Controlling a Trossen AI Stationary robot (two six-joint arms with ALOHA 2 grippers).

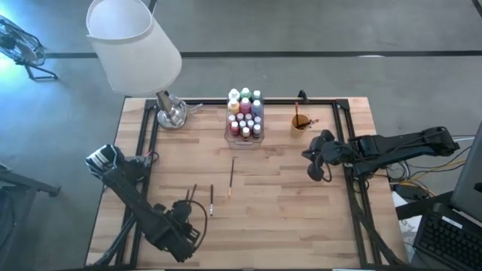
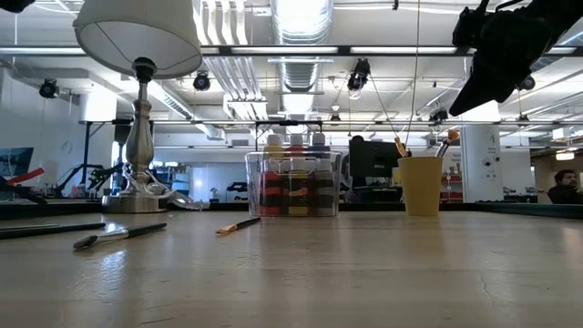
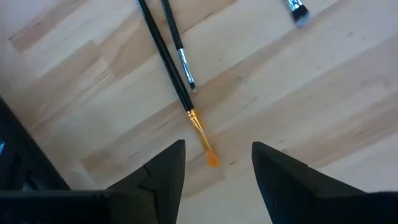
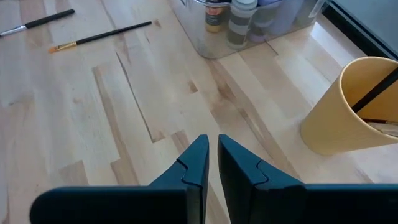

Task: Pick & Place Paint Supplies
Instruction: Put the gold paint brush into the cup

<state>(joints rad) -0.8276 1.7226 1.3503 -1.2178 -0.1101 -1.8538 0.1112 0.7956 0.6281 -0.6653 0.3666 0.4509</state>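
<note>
With my left gripper point(image 3: 217, 171) spread above the orange-tipped paintbrush point(image 3: 168, 59) near the table's front-left corner, a skewed descent could nudge its neighbouring brush point(image 3: 179, 45); my right gripper point(image 4: 211, 163) waits pinched together.

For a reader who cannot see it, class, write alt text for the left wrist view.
The left gripper hangs open above a pale wooden table, its two dark fingers either side of the orange bristles of a black-handled paintbrush lying flat. A second thin brush lies beside it, and a third brush tip shows at the edge.
</note>
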